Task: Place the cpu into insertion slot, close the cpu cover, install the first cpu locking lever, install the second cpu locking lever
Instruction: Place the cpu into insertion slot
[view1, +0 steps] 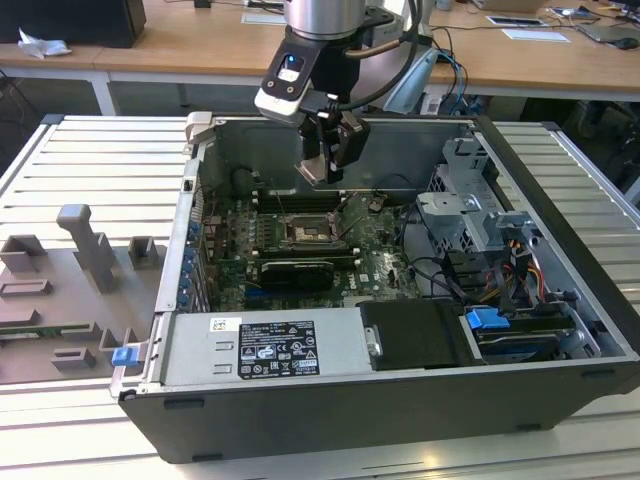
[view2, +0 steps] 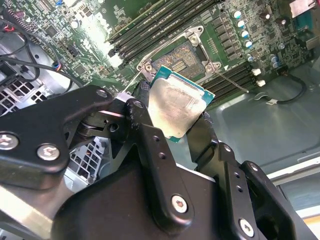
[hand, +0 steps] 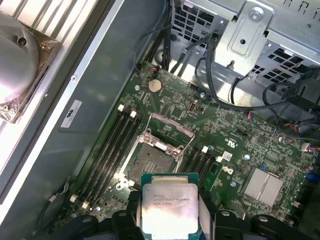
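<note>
the gripper (view1: 328, 168) pinches the cpu (view2: 177, 107) by 2 opposite edges, hovering high over the open insertion slot (view1: 305, 232), which lies below and slightly toward the exterior view's left, cpu cover (hand: 167, 131) raised.

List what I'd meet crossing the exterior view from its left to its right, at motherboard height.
Grey fixture blocks → case's silvery side wall → insertion slot → metal drive cage.

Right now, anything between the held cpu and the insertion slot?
Nothing. In the first wrist view only air separates the cpu, clamped in the gripper, from the bare insertion slot; the cpu cover stands open beyond it.
</note>
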